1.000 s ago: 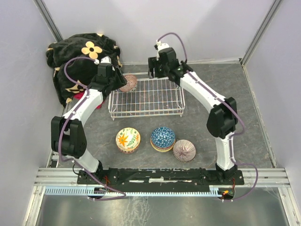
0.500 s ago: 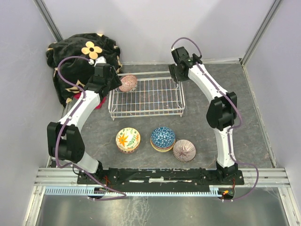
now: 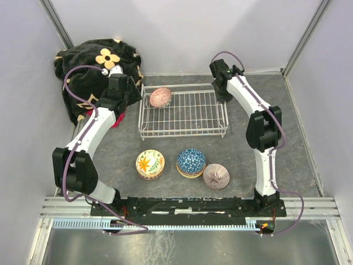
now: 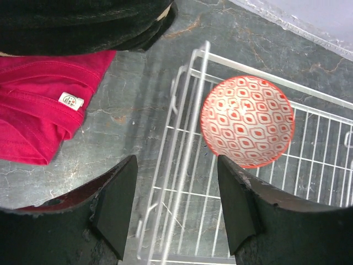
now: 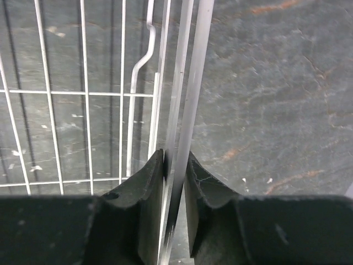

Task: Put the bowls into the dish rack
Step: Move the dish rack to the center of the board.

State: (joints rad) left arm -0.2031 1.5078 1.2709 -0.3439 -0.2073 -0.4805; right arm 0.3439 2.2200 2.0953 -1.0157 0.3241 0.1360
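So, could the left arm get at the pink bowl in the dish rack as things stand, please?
Probably yes: the left gripper hangs open over the dish rack's left rim, and the pink bowl sits just ahead of it with nothing between.

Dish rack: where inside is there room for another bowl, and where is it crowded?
In the dish rack the floor is bare from the pink bowl in its far-left corner across to the right rim, clamped by the right end effector. Crowded: that corner, left end effector open beside it.
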